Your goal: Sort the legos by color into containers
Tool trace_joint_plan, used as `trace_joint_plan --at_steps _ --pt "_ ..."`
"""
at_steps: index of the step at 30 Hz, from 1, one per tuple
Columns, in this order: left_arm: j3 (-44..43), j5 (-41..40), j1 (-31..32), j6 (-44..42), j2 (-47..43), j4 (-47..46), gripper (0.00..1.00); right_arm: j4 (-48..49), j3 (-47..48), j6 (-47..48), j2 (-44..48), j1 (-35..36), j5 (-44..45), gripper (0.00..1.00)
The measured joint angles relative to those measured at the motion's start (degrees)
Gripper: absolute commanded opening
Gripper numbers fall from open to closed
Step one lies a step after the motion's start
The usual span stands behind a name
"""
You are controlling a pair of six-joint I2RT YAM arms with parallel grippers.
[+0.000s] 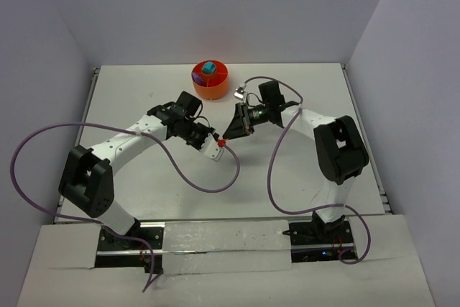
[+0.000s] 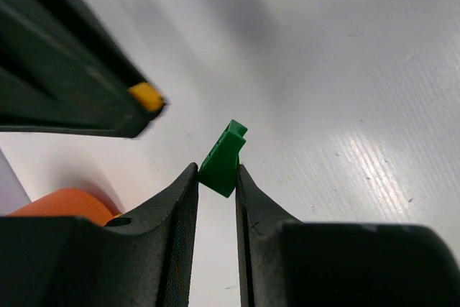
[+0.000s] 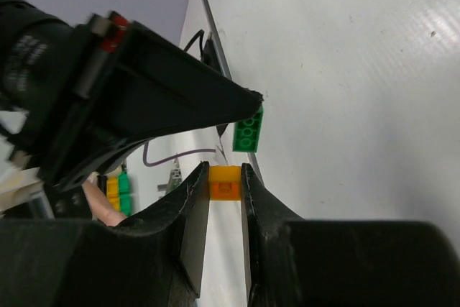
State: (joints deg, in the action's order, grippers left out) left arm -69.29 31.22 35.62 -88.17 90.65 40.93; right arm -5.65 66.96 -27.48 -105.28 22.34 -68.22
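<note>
My left gripper [image 2: 215, 172] is shut on a small green lego [image 2: 224, 157] and holds it above the white table. My right gripper [image 3: 225, 172] is shut on an orange-yellow lego [image 3: 225, 182]. The two grippers meet tip to tip at mid-table in the top view, left [image 1: 216, 147] and right [image 1: 229, 136], with the orange lego [image 1: 222, 141] between them. The green lego [image 3: 249, 131] also shows in the right wrist view, just beyond the orange one. The round orange tub [image 1: 215, 91] stands behind them and holds a teal-blue lego [image 1: 209, 68] and a purple one [image 1: 196, 77].
A small silvery part of my right gripper shows just right of the tub. Purple cables loop from both arms over the table [image 1: 144, 91]. The table's raised edges and the purple-white walls close in the left, right and back sides.
</note>
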Motion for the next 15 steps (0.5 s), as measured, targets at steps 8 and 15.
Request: trace_joint_plan --at_steps 8,15 --pt "1.01 -0.12 -0.59 0.41 0.00 0.46 0.00 -6.73 3.26 6.37 1.34 -2.12 0.35 0.00" --pt "-13.39 4.60 -10.88 20.54 3.60 1.39 0.00 -10.74 6.88 9.09 1.34 -6.96 7.03 0.00"
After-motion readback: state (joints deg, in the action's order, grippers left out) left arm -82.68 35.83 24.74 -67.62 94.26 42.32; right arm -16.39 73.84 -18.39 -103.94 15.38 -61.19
